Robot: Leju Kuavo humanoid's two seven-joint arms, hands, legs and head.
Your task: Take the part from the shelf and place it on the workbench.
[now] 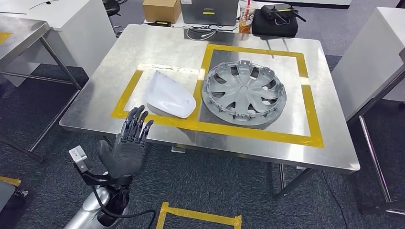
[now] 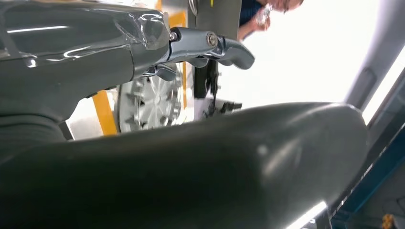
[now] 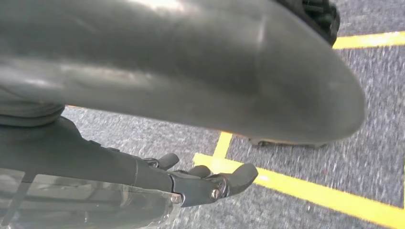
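Observation:
A white shell-shaped part (image 1: 170, 98) lies on the steel workbench (image 1: 143, 52), inside the smaller yellow-taped box. Beside it, in the larger taped frame, lies a grey wheel cover (image 1: 244, 92), also seen past my fingers in the left wrist view (image 2: 150, 102). My left hand (image 1: 128, 145) hovers at the workbench's near edge, just short of the white part, fingers spread and holding nothing. My right hand (image 3: 200, 179) hangs above grey carpet with its fingers loosely apart and nothing in them.
At the workbench's far edge stand a cardboard box (image 1: 161, 9), a laptop (image 1: 209, 12), a drink cup (image 1: 247, 15) and a black bag (image 1: 275, 21). Another steel table (image 1: 21, 36) is at the left, a white unit (image 1: 367, 52) at the right. Yellow tape (image 1: 200, 214) marks the floor.

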